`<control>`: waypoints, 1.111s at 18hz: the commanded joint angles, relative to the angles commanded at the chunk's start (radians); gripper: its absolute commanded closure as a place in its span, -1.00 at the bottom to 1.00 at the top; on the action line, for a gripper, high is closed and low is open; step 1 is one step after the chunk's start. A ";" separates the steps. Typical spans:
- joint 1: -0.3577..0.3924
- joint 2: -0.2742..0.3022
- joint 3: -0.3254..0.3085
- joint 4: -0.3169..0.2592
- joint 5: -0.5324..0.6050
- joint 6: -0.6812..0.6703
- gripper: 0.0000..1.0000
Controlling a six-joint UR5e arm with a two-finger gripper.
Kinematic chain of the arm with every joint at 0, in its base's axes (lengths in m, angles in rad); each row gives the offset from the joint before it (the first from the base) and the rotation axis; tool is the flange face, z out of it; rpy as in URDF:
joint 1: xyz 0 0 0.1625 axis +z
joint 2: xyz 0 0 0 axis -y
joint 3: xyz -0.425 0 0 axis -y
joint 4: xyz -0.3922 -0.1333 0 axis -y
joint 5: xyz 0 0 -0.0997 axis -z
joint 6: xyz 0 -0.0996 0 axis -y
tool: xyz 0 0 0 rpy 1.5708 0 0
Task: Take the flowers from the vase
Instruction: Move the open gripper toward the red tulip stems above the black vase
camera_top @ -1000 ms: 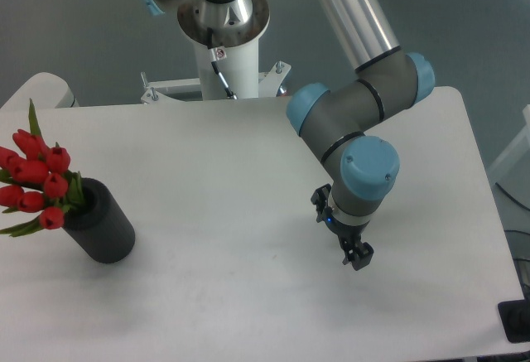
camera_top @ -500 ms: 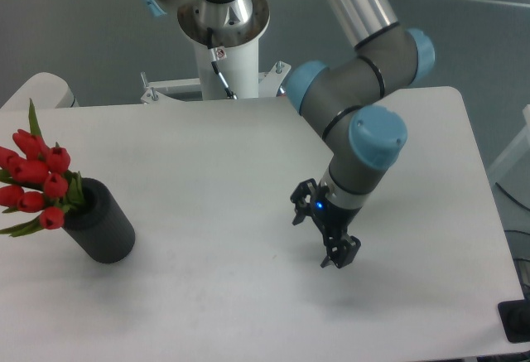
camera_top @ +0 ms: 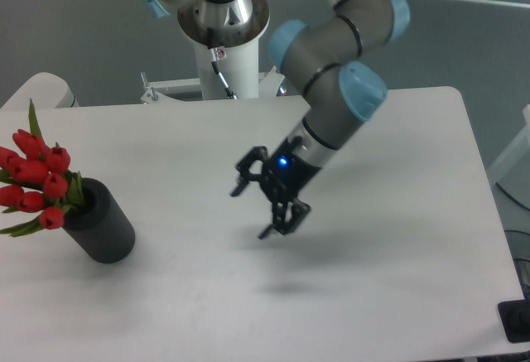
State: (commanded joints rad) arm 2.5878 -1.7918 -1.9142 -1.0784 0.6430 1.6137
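The flowers (camera_top: 35,178), a bunch of red closed tulip buds with green leaves, lean out to the left from the vase (camera_top: 103,223), a matte black cylinder at the table's left side. My gripper (camera_top: 254,206) hangs above the middle of the table, well to the right of the vase. It points down and to the left. Its two black fingers stand spread apart with nothing between them.
The white table (camera_top: 414,296) spreads under the arm. The arm's white base column (camera_top: 225,55) stands behind the table's back edge. A dark object (camera_top: 517,322) sits at the lower right corner.
The gripper has swung left and upward from the table's right part toward its middle. Its fingers have stayed spread apart. The flowers and the vase have not moved.
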 joint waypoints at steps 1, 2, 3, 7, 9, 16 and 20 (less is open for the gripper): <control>-0.002 0.011 -0.015 0.000 -0.023 0.000 -1.00; -0.008 0.018 -0.032 -0.002 -0.049 0.000 -1.00; -0.023 0.026 -0.051 0.000 -0.071 0.000 -1.00; -0.104 0.046 -0.071 -0.002 -0.146 -0.002 -1.00; -0.132 0.046 -0.069 -0.002 -0.187 -0.018 -1.00; -0.218 -0.009 -0.060 0.000 -0.356 -0.038 -1.00; -0.244 -0.020 -0.058 -0.002 -0.358 -0.040 -1.00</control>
State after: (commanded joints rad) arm 2.3440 -1.8116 -1.9727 -1.0799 0.2853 1.5739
